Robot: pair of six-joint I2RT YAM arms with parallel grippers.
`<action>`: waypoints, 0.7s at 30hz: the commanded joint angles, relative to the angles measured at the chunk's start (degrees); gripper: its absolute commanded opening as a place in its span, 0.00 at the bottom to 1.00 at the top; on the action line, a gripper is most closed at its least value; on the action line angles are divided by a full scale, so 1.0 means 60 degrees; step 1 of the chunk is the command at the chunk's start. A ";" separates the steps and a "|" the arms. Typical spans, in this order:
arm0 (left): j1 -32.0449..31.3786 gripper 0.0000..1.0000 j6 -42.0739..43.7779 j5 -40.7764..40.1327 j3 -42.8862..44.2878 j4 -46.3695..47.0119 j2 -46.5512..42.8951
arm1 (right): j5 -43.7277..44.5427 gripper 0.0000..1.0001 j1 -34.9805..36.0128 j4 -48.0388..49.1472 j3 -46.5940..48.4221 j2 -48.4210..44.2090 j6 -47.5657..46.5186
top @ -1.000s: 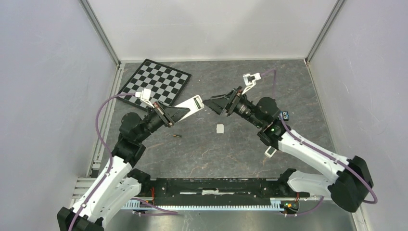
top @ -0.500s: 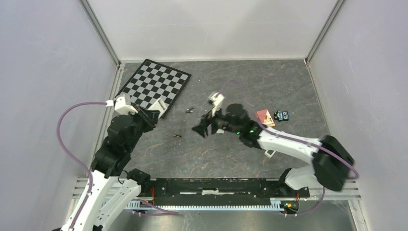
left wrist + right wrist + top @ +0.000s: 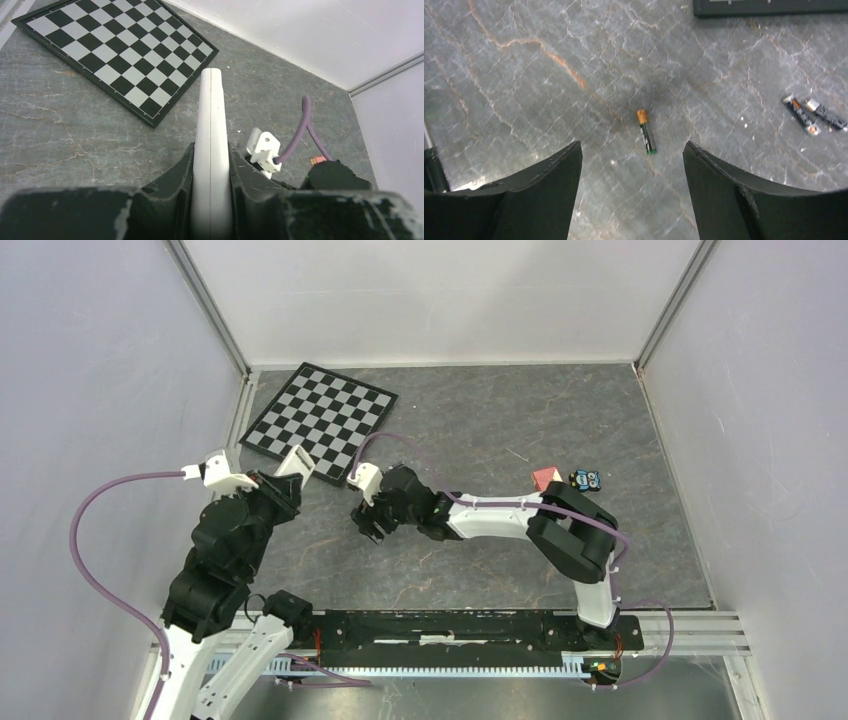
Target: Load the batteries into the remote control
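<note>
My left gripper (image 3: 211, 150) is shut on the remote control (image 3: 211, 100), which stands edge-on between the jaws as a white slab. From above, the remote control (image 3: 298, 462) sticks out of the left gripper (image 3: 288, 478) near the chessboard's near corner. My right gripper (image 3: 631, 147) is open and points down at the table. One battery (image 3: 646, 131), black with an orange end, lies on the stone just ahead of the gap between its fingers. Two more batteries (image 3: 801, 114) lie side by side to the right. In the top view the right gripper (image 3: 368, 525) hides the single battery.
A chessboard (image 3: 322, 410) lies at the back left; its dark edge (image 3: 769, 6) shows at the top of the right wrist view. A pink box (image 3: 545, 478) and a small toy car (image 3: 587, 480) sit at the right. The right arm stretches leftward across the table's middle.
The left arm has drawn back to the left with the remote in its grip. The right arm has swung left across the table and come down over the lone battery.
</note>
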 commanded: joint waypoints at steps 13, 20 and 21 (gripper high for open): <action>-0.0002 0.02 0.0358 -0.0078 0.0546 0.0019 0.0018 | -0.0454 0.54 0.0036 -0.1507 0.2405 0.1892 -0.1588; -0.0008 0.02 0.0372 -0.0003 0.0619 -0.0010 -0.0001 | -0.0580 0.39 0.0035 -0.2334 0.2970 0.2508 -0.1708; -0.0001 0.02 0.0377 0.0012 0.0623 -0.0024 0.0002 | -0.0497 0.38 0.0034 -0.2466 0.3047 0.2568 -0.1722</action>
